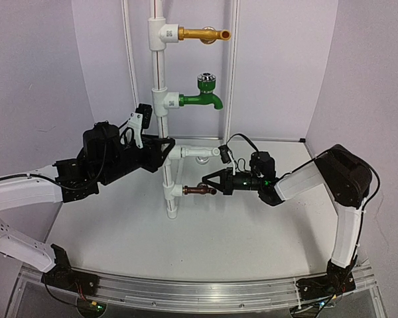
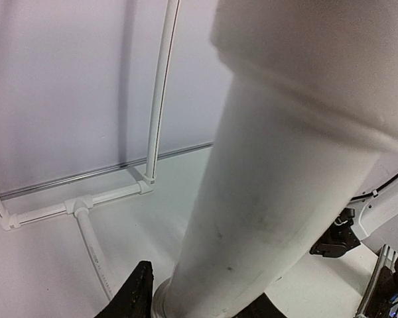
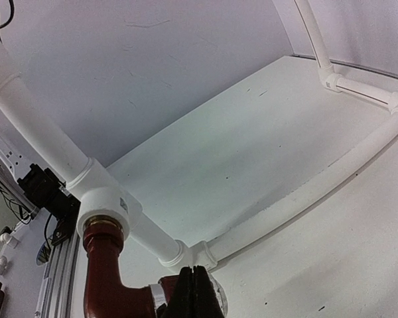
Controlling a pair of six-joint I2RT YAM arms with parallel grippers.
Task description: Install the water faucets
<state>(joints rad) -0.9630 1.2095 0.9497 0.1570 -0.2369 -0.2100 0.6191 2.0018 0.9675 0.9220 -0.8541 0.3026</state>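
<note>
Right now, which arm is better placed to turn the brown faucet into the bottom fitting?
Right: the right hand is shut at the brown faucet in the bottom fitting. The left hand is clamped round the upright pipe higher up, apparently bracing it.

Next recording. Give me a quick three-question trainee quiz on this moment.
1. True or false: the brown tap sits at the lowest fitting on the pipe.
2. What does the left end effector grip? A) the brown tap B) the pipe C) nothing
3. Fill in: the right end effector, at the brown tap's knob, is ____.
Key: 1 true; 2 B; 3 shut.
</note>
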